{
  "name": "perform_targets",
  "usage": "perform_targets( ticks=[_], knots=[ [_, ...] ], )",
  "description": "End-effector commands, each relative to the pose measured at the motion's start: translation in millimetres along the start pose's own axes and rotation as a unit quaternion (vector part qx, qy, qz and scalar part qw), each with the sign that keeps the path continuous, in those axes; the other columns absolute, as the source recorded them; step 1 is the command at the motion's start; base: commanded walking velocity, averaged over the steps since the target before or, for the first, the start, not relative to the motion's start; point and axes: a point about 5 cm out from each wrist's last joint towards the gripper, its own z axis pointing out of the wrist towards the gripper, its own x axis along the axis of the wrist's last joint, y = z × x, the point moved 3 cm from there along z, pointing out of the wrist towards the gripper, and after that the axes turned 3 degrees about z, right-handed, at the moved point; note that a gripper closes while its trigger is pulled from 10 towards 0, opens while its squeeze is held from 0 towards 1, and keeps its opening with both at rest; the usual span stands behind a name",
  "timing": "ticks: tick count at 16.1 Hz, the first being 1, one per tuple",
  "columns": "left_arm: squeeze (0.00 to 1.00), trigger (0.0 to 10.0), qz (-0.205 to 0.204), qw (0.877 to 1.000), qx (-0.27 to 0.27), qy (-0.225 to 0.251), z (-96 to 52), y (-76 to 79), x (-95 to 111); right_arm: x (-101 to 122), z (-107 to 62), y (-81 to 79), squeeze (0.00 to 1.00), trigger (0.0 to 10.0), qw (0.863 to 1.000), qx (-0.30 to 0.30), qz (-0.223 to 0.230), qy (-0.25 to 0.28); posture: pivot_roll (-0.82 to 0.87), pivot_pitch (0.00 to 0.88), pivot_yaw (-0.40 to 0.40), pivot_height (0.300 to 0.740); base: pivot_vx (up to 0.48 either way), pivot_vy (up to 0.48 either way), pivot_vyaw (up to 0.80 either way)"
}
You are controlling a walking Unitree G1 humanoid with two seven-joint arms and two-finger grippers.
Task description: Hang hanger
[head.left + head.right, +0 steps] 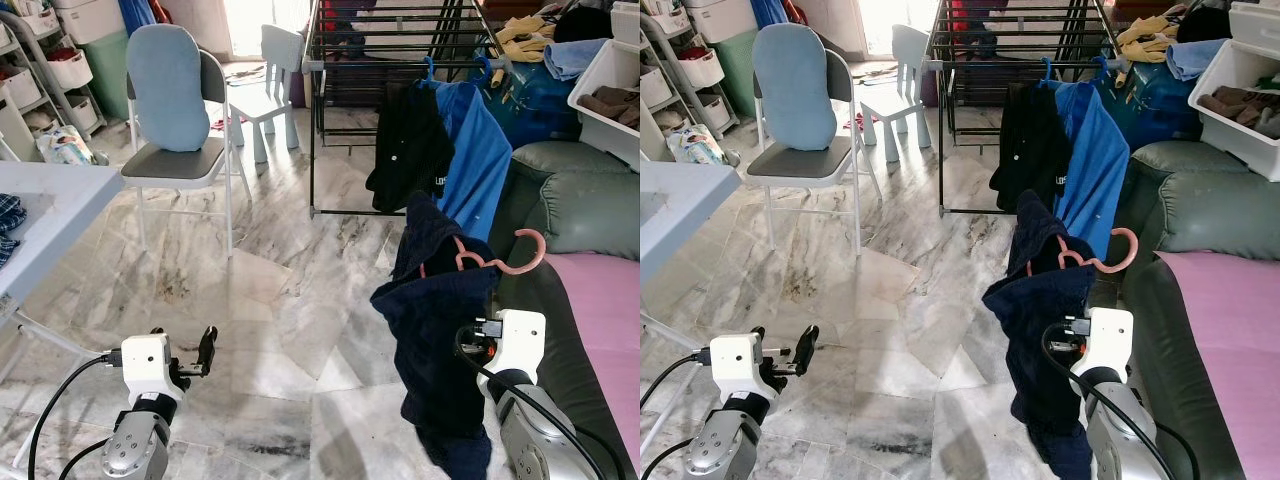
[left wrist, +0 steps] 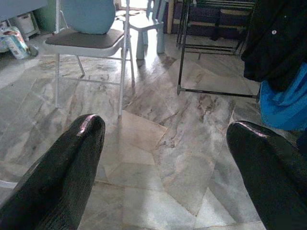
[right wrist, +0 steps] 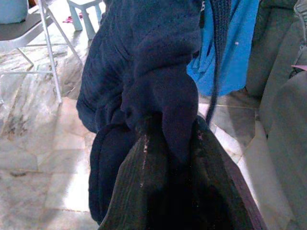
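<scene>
Short of the drying rack [image 1: 400,60], the right gripper [image 3: 168,143] holds up a pink hanger [image 1: 500,262] draped in a navy garment [image 1: 440,320]; its wrist view shows fingers clamped on cloth. Low beside it, the left gripper [image 2: 172,167] is spread over marble floor [image 1: 290,300].

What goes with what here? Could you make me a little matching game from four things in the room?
Things:
1. pink hanger
2. blue shirt
3. folding chair
4. left gripper

States:
A. hanging on the drying rack
B. open, holding nothing
C. carrying a navy garment, held up by the right gripper
D. has a light blue cushion on it

Pairs: 1-C, 2-A, 3-D, 4-B
</scene>
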Motion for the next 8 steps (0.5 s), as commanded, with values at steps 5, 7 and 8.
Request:
perform_targets(
  ticks=[5,7,8],
  knots=[
    [0.00,10.0,-0.010,1.000,-0.004,0.022,-2.1,0.7,6.0,20.0,3.3,-5.1,0.00,10.0,0.999,0.007,0.001,0.042,-0.15,0.000,0.022,0.740,0.000,0.000,0.00],
    [0.00,10.0,-0.009,1.000,-0.010,0.012,-8.1,0.5,-2.7,17.8,2.4,-2.3,0.00,10.0,0.999,0.005,-0.003,0.037,-0.15,0.000,0.018,0.740,0.000,0.000,0.00],
    [0.00,10.0,-0.009,1.000,-0.010,0.009,-9.0,0.2,-4.6,16.7,2.1,-1.6,0.00,10.0,0.999,0.004,-0.005,0.035,-0.15,0.000,0.018,0.740,0.000,0.000,0.00]
  ],
)
